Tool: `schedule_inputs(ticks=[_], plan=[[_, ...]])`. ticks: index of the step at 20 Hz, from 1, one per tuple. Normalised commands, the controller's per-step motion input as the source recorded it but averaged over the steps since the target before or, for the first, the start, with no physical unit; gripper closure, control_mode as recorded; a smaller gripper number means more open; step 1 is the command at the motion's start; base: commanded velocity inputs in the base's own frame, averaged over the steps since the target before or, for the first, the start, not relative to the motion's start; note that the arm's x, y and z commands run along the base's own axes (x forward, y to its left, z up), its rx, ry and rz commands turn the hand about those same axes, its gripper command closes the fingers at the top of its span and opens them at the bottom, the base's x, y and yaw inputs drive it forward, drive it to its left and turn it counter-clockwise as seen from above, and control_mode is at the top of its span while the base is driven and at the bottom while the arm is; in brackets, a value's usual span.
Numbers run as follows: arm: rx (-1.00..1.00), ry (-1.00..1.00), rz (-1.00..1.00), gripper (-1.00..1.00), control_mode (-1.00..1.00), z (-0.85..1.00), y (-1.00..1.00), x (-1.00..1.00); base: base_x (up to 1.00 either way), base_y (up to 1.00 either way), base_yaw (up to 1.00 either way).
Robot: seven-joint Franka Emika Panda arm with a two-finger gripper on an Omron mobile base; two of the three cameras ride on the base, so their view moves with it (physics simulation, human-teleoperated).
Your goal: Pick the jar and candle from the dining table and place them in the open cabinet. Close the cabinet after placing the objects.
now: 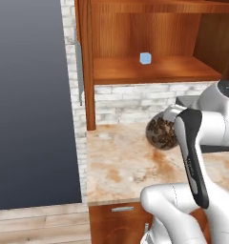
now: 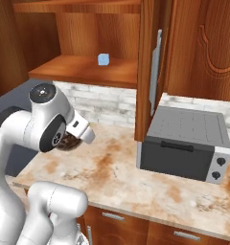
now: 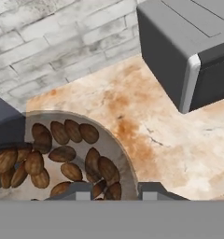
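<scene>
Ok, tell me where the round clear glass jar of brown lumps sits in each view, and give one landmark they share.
Left base view: the round clear glass jar of brown lumps is right of centre, beside the white arm.
Right base view: left of centre, mostly hidden behind the arm.
Hand view: lower left, at the tool's tips.
Shared landmark: the white brick wall behind the jar.

cabinet shelf (image 1: 154, 71) open (blue cube (image 1: 145, 58) on it)
</scene>
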Motion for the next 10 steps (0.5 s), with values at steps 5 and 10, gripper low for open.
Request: schedule_inputs(ticks=[5, 10], plan=[[0.08, 0.0, 0.0, 1.0, -1.0, 0.4, 0.14, 0.0, 0.0, 0.0, 0.0], [0.2, 0.13, 0.0, 1.0, -1.0, 0.42, 0.09, 0.08, 0.0, 0.0, 0.0]])
